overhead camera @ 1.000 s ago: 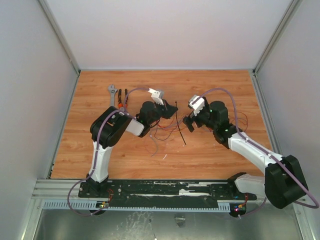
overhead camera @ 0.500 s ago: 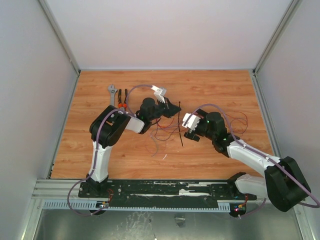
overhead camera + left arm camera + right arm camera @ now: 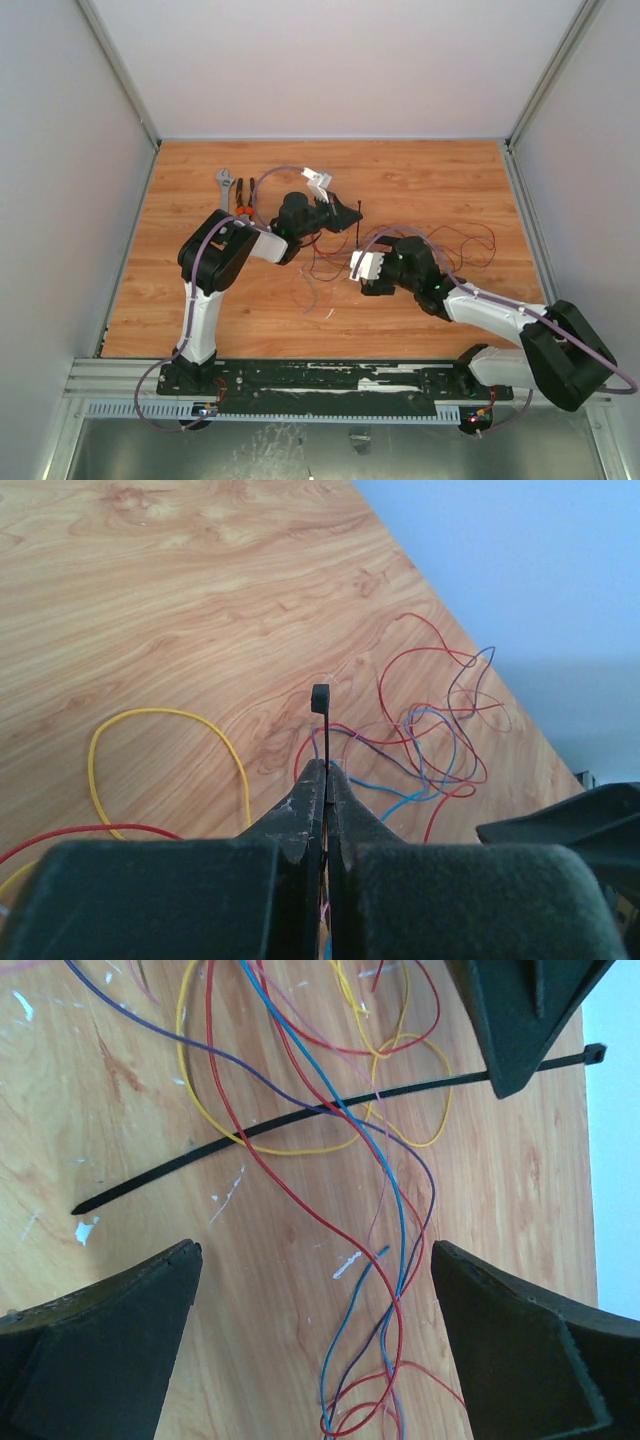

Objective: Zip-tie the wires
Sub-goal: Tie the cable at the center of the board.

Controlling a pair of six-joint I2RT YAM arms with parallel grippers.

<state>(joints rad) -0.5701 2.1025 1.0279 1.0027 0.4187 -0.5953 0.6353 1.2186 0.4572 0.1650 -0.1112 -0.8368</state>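
Your left gripper [image 3: 325, 777] is pinched shut on the zip tie [image 3: 320, 725] just below its head, which pokes up past the fingertips (the rest of the strip trails back under the fingers). Your right gripper [image 3: 315, 1335] is spread wide above the wires [image 3: 385, 1190] on the table [image 3: 120, 1090]. The strip's tail crosses the tangle just ahead of those fingers, possibly touching the strands.

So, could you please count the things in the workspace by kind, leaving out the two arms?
Wrench: 1
Pliers: 1
Zip tie: 1
Wire tangle: 1
Total: 4
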